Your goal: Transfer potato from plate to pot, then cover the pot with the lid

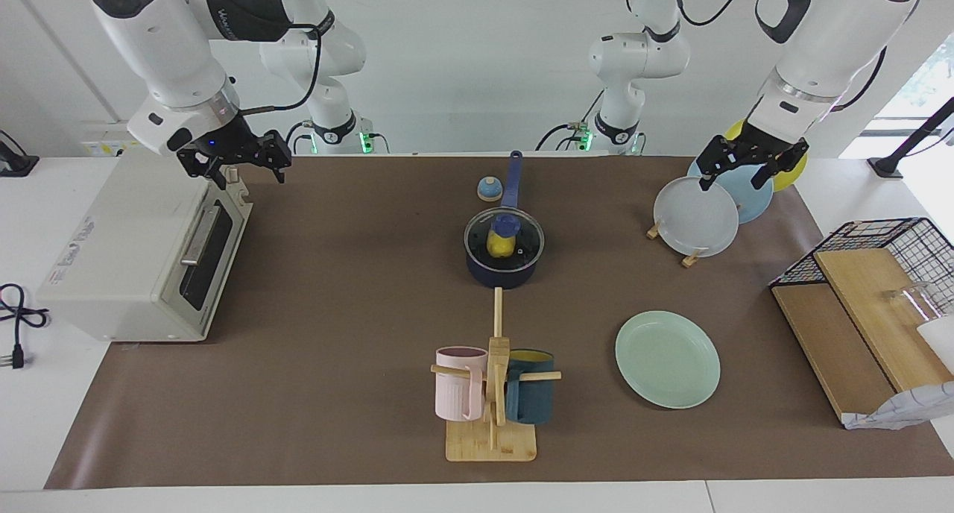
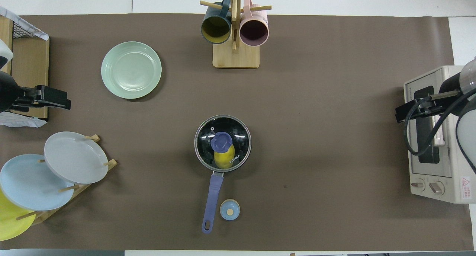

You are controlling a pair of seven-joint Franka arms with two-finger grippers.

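Note:
The dark navy pot [image 1: 501,268] stands mid-table with its long blue handle [image 2: 212,202] pointing toward the robots. The glass lid [image 2: 238,135] with a blue knob [image 2: 221,141] sits on the pot. The yellow potato [image 2: 224,160] shows through the glass, inside the pot. The mint-green plate [image 1: 667,359] lies bare, farther from the robots, toward the left arm's end. My right gripper [image 1: 240,171] hangs open and holds nothing over the toaster oven's top edge. My left gripper [image 1: 732,182] is open near the plate rack, also holding nothing.
A white toaster oven [image 1: 141,252] sits at the right arm's end. A rack of upright plates [image 1: 697,218] and a wire basket [image 1: 879,274] with wooden boards stand at the left arm's end. A mug tree [image 1: 493,382] and a small bell [image 1: 488,189] flank the pot.

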